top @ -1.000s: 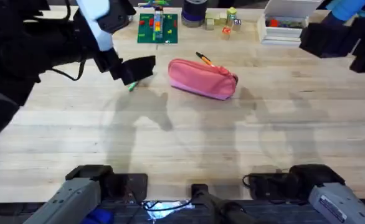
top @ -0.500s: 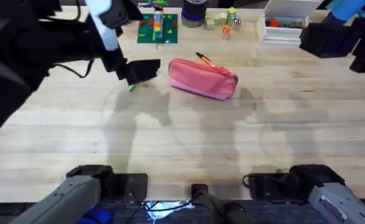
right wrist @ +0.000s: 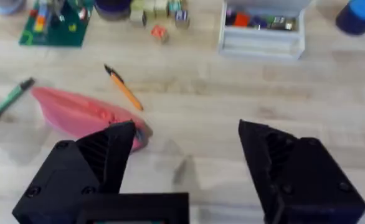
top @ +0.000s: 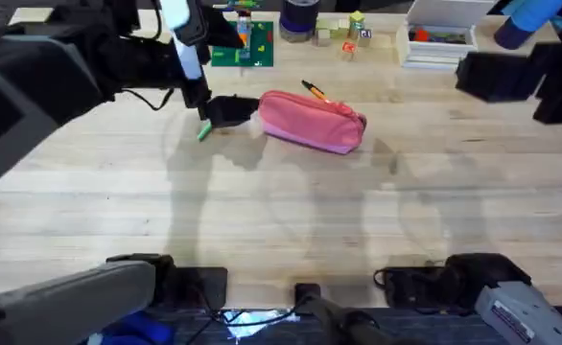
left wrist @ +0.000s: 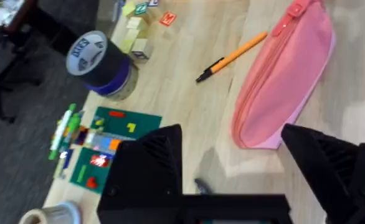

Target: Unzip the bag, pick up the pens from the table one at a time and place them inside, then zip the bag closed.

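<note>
Two arm bases at the bottom edge of the overhead frame, lower left and lower right, bare pale desk stretching up from them. Farther up, just above centre, the pink bag lying flat on the desk, long axis running from left down to the right, zipper along its upper edge; whether zipped or not cannot be told. Just left of the bag, the left hand reaching in from the upper left, black fingers spread apart in the left wrist view with nothing between them, the bag's near end just beyond the fingertips. Below and left of that hand in the overhead frame, the green pen lying on the desk, partly hidden under the hand. Just above the bag, the orange pen resting on the desk, touching or nearly touching the bag's upper edge, dark tip pointing to the upper left. At the upper right of the overhead frame, the right hand held well apart from the bag, fingers spread wide and empty in the right wrist view. Along the far edge: a green board with small coloured pieces, a dark tape roll, small blocks and a white box.
</note>
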`<state>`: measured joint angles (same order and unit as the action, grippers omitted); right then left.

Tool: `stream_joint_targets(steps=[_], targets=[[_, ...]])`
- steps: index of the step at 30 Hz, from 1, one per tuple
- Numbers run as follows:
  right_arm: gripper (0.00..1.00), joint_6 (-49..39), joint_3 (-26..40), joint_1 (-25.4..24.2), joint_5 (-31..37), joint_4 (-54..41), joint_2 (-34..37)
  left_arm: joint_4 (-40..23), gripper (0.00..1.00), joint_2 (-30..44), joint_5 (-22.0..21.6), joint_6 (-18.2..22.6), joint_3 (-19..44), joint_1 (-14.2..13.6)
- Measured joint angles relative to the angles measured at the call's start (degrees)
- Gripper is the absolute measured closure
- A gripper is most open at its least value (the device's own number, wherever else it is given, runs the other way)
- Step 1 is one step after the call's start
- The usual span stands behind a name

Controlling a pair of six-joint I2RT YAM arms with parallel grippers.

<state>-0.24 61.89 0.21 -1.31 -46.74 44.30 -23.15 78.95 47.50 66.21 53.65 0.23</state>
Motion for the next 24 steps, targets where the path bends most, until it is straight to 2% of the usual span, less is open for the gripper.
stream_joint_targets(steps=[5,13,24], targets=[[0.006,0.0,0.0,0.0,0.0,-3.3,0.0,0.3,0.008,3.1,1.8,0.1,0.0,-1.1],[0.006,0.0,0.0,0.0,0.0,-3.3,0.0,2.7,0.008,7.9,2.4,0.1,0.0,-5.1],[0.006,0.0,0.0,0.0,0.0,-3.3,0.0,6.1,0.008,14.4,2.4,0.1,0.0,-5.2]])
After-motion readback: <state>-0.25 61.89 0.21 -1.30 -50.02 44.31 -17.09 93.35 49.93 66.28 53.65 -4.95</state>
